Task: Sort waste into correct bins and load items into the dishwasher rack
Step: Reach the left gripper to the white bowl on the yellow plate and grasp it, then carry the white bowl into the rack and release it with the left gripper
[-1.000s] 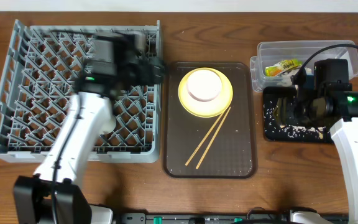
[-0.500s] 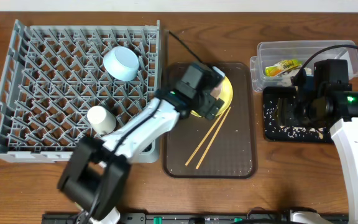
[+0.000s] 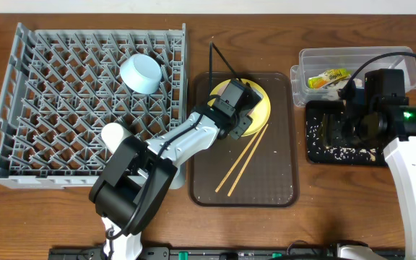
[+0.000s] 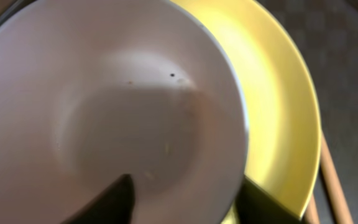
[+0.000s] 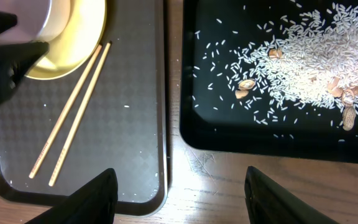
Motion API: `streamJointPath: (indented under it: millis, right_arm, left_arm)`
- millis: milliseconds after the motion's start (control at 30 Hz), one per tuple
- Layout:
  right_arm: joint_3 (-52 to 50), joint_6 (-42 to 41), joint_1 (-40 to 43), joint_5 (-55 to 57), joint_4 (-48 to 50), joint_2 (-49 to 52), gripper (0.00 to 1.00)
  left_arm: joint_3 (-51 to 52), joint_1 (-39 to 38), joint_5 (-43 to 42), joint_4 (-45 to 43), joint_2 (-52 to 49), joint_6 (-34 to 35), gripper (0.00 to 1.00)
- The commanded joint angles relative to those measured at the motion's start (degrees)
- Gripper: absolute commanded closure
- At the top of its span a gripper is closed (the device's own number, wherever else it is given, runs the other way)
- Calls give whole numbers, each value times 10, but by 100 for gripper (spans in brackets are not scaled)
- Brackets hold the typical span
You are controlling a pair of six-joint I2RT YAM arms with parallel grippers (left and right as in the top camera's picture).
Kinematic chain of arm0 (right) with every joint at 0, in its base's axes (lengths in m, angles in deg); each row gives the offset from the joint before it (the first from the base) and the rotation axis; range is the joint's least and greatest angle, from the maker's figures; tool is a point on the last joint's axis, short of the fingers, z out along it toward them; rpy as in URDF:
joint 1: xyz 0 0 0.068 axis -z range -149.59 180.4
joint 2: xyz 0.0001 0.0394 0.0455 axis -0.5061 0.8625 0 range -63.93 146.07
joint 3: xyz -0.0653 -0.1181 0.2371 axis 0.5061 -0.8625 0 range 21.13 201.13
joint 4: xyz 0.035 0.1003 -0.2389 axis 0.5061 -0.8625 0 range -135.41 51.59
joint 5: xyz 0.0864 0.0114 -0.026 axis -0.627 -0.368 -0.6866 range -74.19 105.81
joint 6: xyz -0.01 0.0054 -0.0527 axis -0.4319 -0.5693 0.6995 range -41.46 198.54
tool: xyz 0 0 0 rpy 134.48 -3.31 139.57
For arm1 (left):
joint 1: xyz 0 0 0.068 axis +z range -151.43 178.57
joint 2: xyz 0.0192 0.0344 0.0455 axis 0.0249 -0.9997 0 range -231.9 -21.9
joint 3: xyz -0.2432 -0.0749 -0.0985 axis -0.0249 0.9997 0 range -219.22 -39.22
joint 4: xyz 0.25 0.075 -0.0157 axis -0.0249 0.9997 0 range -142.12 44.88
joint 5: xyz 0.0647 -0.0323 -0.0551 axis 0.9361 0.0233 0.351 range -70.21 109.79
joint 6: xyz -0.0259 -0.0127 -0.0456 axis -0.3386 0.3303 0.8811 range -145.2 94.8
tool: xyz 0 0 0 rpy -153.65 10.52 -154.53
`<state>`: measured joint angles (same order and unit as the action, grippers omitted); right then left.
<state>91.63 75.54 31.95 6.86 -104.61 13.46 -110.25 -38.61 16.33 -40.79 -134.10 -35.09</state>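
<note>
Reaching across to the white-pink bowl on the yellow plate, with two pieces loaded in the dishwasher rack.

At far left, the rack holds the light blue bowl near its back right and the small white cup toward the front, partly hidden by the left arm. The left gripper is spread over the white-pink bowl's rim, one finger inside and one outside; the bowl sits on the plate at the back of the brown serving tray. The chopsticks lie slantwise on that tray, just beside the plate. The right gripper hangs wide and empty above the black tray, where the rice scraps are scattered. Behind it, the clear tub contains the snack wrapper.
</note>
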Motion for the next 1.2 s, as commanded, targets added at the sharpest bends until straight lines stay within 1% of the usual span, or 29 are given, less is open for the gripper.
streamJointPath:
  millis: [0,100,133,300,467,567,633,700,733,800,867,967,1067,1167]
  right_arm:
    - [7,1,0,4,-1,-7,36]
    - [7,1,0,4,-1,-7,36]
    - [7,1,0,4,-1,-7,37]
    - [7,1,0,6,-3,-7,36]
    - [7,1,0,6,-3,-7,36]
    - [7,1,0,6,-3,-7,37]
    - [7,1,0,6,-4,-7,37]
    - [7,1,0,6,-5,-7,36]
    - [7,1,0,6,-5,-7,37]
    - [7,1,0,6,-5,-7,37]
    - [7,1,0,6,-5,-7,36]
    - [7,1,0,6,-5,-7,36]
    - [7,1,0,6,-5,-7,37]
    - [7,5,0,6,-5,-7,37]
  left_arm:
    - [-2,2,7,-2,-5,-6,75]
    - [-2,2,7,-1,1,-6,92]
    - [-2,2,7,-1,4,-6,94]
    - [-2,2,7,13,45,10,94]
    - [-2,3,7,46,128,49,94]
    - [-2,10,7,72,189,97,94]
    - [-2,27,7,97,229,146,94]
    - [-2,52,-14,122,259,186,94]
    - [-2,68,-42,133,270,196,94]
    - [-2,109,-133,150,287,201,94]
    - [-2,162,-259,160,290,201,94]
    - [-2,240,-414,172,283,201,94]
    - [-1,311,-529,174,268,202,94]
    - [0,373,-594,187,251,204,94]
